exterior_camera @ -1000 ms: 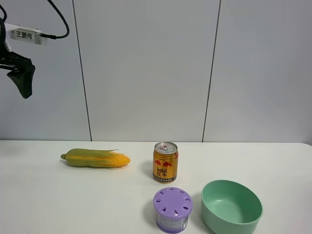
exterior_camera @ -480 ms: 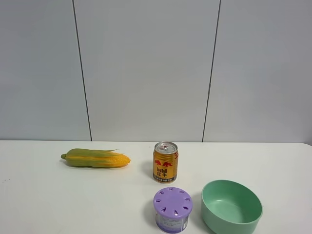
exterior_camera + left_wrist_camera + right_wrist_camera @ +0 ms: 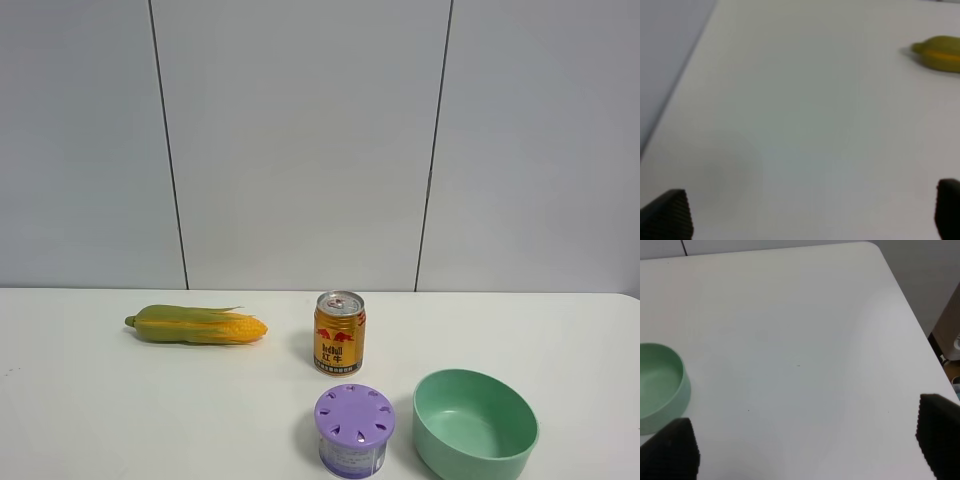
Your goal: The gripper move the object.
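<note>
The object, a mint-green bowl [image 3: 475, 425], stands upright and empty at the front right of the white table. No gripper shows in the exterior high view. In the right wrist view the bowl [image 3: 660, 385] lies off to one side of my right gripper [image 3: 805, 445], which hangs open above bare table, well apart from it. My left gripper [image 3: 805, 215] is also open, its black fingertips [image 3: 667, 215] spread wide over bare table with nothing between them.
A corn cob [image 3: 197, 325] lies at the back left and shows at the edge of the left wrist view as well [image 3: 940, 52]. A gold can [image 3: 339, 333] stands mid-table. A purple-lidded container [image 3: 354, 430] sits just left of the bowl. The table's right edge [image 3: 910, 315] is near.
The left arm, seen at the upper left of the exterior high view one second ago, has moved out of that view. The objects on the table have not moved.
</note>
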